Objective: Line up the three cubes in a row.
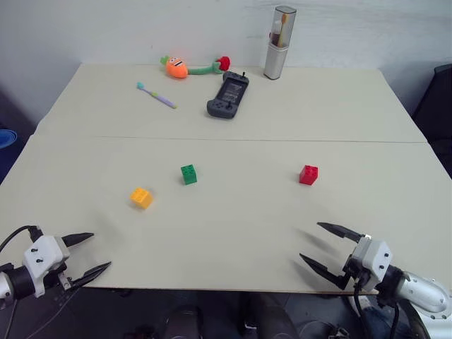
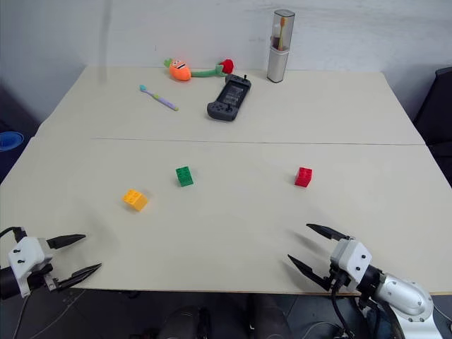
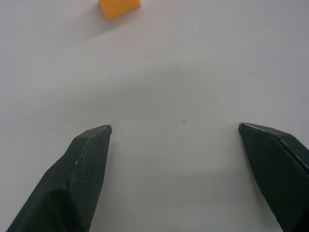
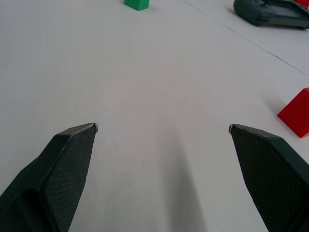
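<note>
Your left gripper point(image 1: 90, 253) and right gripper point(image 1: 323, 245) both hover at the near edge of the table point(image 1: 233, 233), jaws spread wide and empty. No cube is gripped or touched, so the task appears to stand at its opening step: choosing and approaching the first block.

The three cubes lie scattered across the near half of the table. The yellow-orange cube point(image 1: 141, 197) sits nearest the left gripper, the green cube point(image 1: 188, 174) lies a little beyond it toward the middle, and the red cube point(image 1: 308, 174) rests well apart on the right, ahead of the right gripper.

Your next move likely calls for a forward reach, then a lowering of the fingers astride one block (the yellow-orange one is the shortest trip for the left arm).

Open surface surrounds every cube, leaving ample room to form the row. Keep clear of the game controller point(image 1: 228, 96), toothbrush point(image 1: 156, 95), plush carrot point(image 1: 176, 67) and toothbrush case point(image 1: 279, 42) at the far side.
</note>
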Robot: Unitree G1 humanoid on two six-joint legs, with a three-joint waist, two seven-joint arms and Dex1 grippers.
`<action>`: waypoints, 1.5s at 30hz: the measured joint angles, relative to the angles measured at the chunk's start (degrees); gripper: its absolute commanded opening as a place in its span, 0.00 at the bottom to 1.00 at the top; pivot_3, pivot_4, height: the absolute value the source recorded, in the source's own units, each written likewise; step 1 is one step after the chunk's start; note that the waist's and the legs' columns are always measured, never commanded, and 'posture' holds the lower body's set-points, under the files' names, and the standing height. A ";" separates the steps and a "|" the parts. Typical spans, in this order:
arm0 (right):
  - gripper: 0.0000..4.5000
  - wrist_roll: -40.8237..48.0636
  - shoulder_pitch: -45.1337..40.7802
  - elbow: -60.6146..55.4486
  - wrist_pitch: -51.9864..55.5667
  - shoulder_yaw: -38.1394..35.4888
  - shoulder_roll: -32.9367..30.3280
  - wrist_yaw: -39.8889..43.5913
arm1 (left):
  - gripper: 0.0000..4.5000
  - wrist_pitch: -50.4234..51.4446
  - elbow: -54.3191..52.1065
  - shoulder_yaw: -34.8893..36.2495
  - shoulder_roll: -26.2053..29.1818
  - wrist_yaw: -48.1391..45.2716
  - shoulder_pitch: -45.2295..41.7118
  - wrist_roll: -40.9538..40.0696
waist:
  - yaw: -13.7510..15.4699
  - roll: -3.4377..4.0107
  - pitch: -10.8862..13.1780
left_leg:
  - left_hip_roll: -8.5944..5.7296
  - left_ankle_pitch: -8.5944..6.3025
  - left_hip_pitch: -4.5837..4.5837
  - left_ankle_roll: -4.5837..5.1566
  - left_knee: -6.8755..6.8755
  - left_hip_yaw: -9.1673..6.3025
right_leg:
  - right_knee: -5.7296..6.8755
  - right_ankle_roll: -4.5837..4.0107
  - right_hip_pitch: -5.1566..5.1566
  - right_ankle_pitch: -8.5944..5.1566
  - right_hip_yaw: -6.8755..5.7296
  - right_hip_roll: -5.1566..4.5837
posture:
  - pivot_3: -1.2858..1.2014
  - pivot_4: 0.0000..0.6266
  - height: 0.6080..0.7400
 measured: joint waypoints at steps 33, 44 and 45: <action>1.00 -9.52 -26.03 -9.62 39.41 1.34 20.47 -43.99 | 0.98 18.84 -24.89 -23.94 -11.42 5.89 -17.99 -6.30 | -0.51 0.10 -0.11 | 0.00 0.23 -0.02 -0.39 0.06 0.11 | 0.40 -0.03 -0.21 -0.05 0.52 0.32 | 0.52 0.24 1.00; 0.64 -11.48 -37.69 9.97 39.81 2.74 22.88 -46.89 | 1.00 18.40 -24.62 -24.79 -11.91 7.42 -18.76 -4.91 | -0.97 0.10 -0.10 | 0.01 0.24 -0.02 -0.32 0.08 0.20 | 0.44 0.01 -0.23 -0.02 0.51 0.27 | 0.52 0.24 1.00; 0.54 -11.45 -38.10 10.99 39.80 2.74 23.26 -47.03 | 1.00 18.40 -24.62 -24.79 -11.91 7.47 -18.66 -4.78 | -1.08 0.10 -0.10 | 0.01 0.24 -0.02 -0.32 0.09 0.20 | 0.44 0.01 -0.23 -0.02 0.51 0.26 | 0.52 0.24 1.00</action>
